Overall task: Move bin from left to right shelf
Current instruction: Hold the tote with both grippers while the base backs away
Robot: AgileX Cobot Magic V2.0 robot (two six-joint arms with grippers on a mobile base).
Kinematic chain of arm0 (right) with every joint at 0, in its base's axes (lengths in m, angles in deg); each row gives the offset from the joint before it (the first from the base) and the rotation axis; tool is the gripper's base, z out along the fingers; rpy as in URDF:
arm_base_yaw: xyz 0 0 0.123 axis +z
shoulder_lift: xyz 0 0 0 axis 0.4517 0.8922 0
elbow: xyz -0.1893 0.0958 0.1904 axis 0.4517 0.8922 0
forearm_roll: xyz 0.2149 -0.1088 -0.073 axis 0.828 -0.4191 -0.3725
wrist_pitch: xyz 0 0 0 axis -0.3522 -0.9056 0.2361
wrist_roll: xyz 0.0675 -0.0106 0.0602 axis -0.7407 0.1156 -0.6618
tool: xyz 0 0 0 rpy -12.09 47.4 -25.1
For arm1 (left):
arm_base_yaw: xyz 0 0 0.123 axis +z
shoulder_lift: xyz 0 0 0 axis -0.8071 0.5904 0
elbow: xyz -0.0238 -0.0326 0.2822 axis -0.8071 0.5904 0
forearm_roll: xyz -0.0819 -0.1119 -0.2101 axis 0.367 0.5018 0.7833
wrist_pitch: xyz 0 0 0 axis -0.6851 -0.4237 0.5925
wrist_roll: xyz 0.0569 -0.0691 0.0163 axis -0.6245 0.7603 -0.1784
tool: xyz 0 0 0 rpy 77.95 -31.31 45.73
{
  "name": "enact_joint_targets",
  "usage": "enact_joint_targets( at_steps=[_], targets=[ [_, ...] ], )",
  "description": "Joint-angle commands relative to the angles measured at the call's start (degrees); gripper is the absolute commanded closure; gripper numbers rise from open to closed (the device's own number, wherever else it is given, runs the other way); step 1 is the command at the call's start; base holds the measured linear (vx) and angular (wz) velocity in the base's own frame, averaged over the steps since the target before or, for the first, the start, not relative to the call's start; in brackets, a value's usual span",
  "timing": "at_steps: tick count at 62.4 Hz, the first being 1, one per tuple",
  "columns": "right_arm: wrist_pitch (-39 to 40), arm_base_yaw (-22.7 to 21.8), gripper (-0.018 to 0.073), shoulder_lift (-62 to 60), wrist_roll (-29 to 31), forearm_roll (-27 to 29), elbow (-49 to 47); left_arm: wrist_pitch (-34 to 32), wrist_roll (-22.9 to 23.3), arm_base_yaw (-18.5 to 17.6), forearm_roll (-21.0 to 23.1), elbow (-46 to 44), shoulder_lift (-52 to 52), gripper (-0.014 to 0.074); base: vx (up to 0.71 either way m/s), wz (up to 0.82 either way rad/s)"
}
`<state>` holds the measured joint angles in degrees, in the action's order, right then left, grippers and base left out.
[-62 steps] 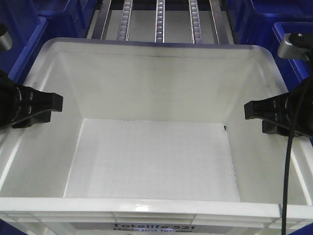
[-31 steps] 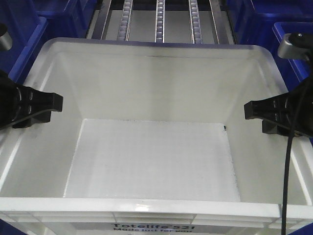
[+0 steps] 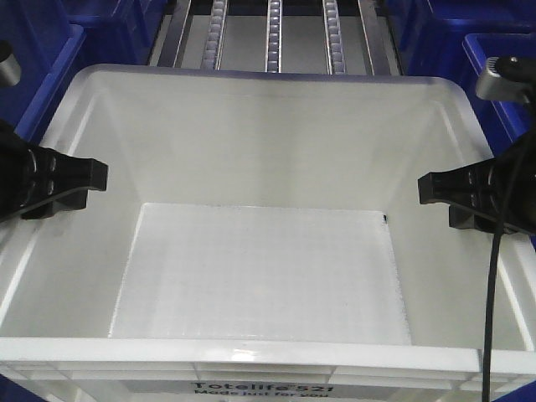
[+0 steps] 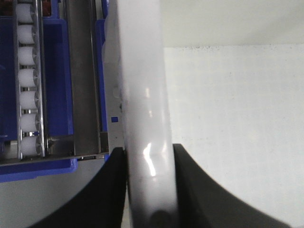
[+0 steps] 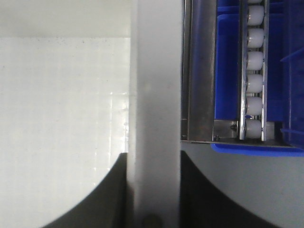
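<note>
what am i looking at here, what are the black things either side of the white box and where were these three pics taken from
This is a robot with two arms. The wide picture looks forward from its body, down into an empty white bin. The black pieces at its sides are the robot's pincers. The other two pictures come from cameras on the wrists, each looking along one pincer. The left gripper and the right gripper each pinch a side wall of the bin, one finger inside and one outside. Around the bin are rollers of a shelf and blue crates. The pictures do not show whether the bin is lifted or resting.
</note>
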<state>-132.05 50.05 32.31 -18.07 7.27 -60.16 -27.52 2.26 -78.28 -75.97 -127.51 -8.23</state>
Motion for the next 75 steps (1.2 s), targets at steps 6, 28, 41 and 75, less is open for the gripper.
enact_joint_targets(
  at_steps=[6, 28, 41, 75],
  targets=[
    [2.4, -1.1, 0.0561, -1.7, -0.9, -10.0, -2.0, -1.6, -1.6, 0.2, -5.0, -2.1, -2.6, 0.0576, -0.11, -0.01],
    [2.4, -1.1, 0.0561, -1.7, -0.9, -10.0, -2.0, -1.6, -1.6, 0.2, -5.0, -2.1, -2.6, 0.0576, -0.11, -0.04],
    [2.4, -1.1, 0.0561, -1.7, -0.8, -10.0, -2.0, -1.6, -1.6, 0.2, -5.0, -2.1, -2.6, 0.0576, -0.09, -0.16],
    [2.4, -1.1, 0.0561, -1.7, -0.8, -10.0, -2.0, -1.6, -1.6, 0.2, -5.0, -2.1, -2.6, 0.0576, -0.09, -0.19]
  ],
)
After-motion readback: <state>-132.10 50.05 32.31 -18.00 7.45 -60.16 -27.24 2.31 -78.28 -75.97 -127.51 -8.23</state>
